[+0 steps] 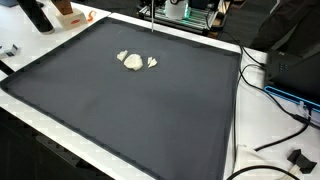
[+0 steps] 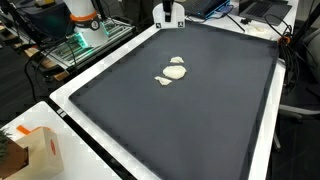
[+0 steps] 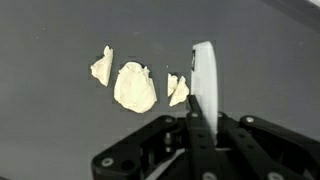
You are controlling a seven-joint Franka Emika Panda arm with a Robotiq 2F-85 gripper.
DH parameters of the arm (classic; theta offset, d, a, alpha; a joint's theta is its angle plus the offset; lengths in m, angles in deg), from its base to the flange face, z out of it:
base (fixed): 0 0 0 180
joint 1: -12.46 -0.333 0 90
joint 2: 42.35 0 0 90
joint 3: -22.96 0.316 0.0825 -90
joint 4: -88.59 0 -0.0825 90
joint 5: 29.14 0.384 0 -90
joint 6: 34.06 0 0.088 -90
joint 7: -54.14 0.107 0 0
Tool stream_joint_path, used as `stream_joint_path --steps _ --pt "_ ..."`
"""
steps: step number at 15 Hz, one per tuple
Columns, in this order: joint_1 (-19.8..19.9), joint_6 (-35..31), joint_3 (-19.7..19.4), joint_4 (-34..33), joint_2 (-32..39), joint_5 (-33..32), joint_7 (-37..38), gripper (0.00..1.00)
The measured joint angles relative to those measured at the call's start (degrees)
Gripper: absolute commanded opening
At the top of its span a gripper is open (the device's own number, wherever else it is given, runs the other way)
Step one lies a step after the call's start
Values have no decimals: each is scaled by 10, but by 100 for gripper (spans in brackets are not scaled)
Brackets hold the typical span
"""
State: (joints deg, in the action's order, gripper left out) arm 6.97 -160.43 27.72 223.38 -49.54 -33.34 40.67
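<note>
In an exterior view, the cream lump [image 1: 132, 62] lies on the dark mat [image 1: 150, 125] covering the desk [image 1: 262, 105], a scrap [image 1: 153, 62] just beside it, everything loose and nothing lifted. In an exterior view, the tool [image 2: 168, 16] hangs well beyond the lump, above the mat's far edge, so no contact is made yet. Wrist view now: the tool [image 3: 203, 85] shows one pale strip near the lump, and I cannot tell whether it's wide or narrow.

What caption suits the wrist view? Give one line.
Gripper close to three pale scraps lying on a dark mat.
</note>
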Motion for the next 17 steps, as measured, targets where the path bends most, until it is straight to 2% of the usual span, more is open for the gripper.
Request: stream_joint_path --steps 8,17 --pt "-1 27 1 -2 -31 -6 -1 4" --pt "-1 28 1 -2 -33 -6 -1 4"
